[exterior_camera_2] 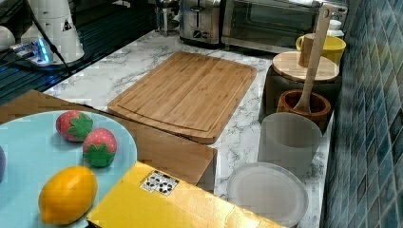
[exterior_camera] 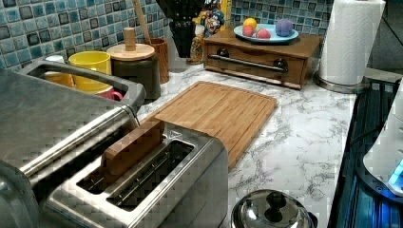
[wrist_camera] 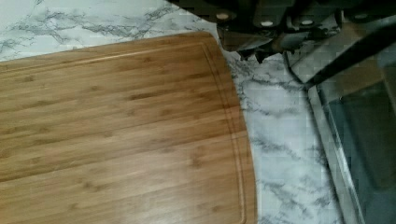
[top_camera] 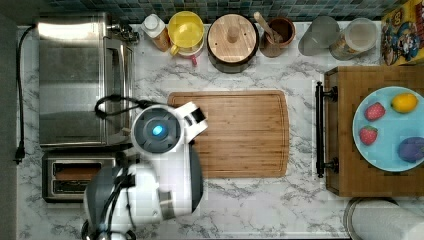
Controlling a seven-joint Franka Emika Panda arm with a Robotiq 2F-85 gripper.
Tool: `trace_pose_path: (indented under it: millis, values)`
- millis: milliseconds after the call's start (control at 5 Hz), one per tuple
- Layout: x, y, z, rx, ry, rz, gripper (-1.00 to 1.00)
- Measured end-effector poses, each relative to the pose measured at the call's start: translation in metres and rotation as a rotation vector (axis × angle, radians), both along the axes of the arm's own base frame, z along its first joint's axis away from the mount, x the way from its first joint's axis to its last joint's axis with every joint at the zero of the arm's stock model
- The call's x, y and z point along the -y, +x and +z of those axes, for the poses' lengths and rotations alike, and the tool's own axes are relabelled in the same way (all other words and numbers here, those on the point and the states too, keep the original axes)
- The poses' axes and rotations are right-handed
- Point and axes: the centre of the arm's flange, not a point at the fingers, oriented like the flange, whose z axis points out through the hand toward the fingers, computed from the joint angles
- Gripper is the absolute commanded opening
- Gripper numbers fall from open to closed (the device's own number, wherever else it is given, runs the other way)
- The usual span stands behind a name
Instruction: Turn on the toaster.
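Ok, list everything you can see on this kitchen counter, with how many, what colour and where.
toaster: one, steel, brown slice in one slot, top view's lower left
toaster oven: one, steel, beside the toaster
cutting board: one, bamboo, counter middle
yellow cup: one, along the tiled wall
lidded canister: one, dark, wooden lid, next to the cup
wooden pot: one, brown, holds a spoon
wooden box: one, brown, top view's right
plate: one, light blue, on the box
strawberries: two, red, on the plate
lemon: one, yellow, on the plate
paper towel roll: one, white, counter corner
arm: one, white, over the board's edge nearest the toaster
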Motion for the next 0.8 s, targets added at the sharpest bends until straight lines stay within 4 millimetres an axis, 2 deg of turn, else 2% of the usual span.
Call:
trace_pose_path:
  millis: [200, 400, 800]
  values:
    - [-0.026, -0.023, -0.002, 0.001, -0.015, 0.061, -1.00]
    - [-0.046, -0.032, -0.012, 0.019, -0.010, 0.114, -1.00]
    - [-0.057, -0.060, -0.043, -0.028, 0.049, 0.154, -1.00]
